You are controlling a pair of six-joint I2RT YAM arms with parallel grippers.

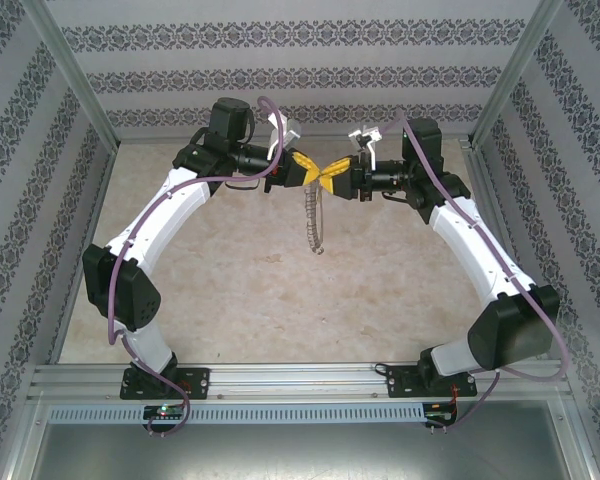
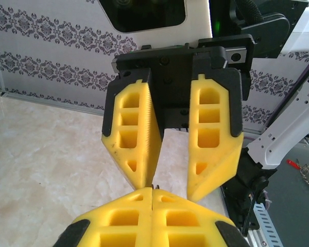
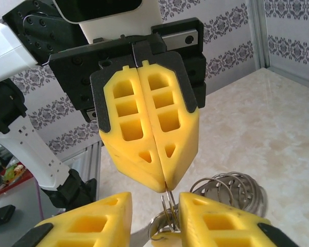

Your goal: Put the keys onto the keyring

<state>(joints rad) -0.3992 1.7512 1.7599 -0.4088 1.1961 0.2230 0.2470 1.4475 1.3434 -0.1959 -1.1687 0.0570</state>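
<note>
From where I stand, the left gripper [image 3: 164,188] is pinched shut on the large thin silvery metal keyring [image 3: 168,206], dangling it above the table's far middle so the right gripper [image 3: 154,198], jaws apart, can straddle its wire

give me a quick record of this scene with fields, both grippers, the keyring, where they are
left gripper: shut, tips pinching the wire of the keyring
right gripper: open, facing the left gripper tip to tip, fingers apart on either side of the ring's wire, not closed on it
keyring: hangs from the left gripper, small silvery keys bunched along it, off the surface
place: grippers meet in mid-air over the far middle of the table
</note>
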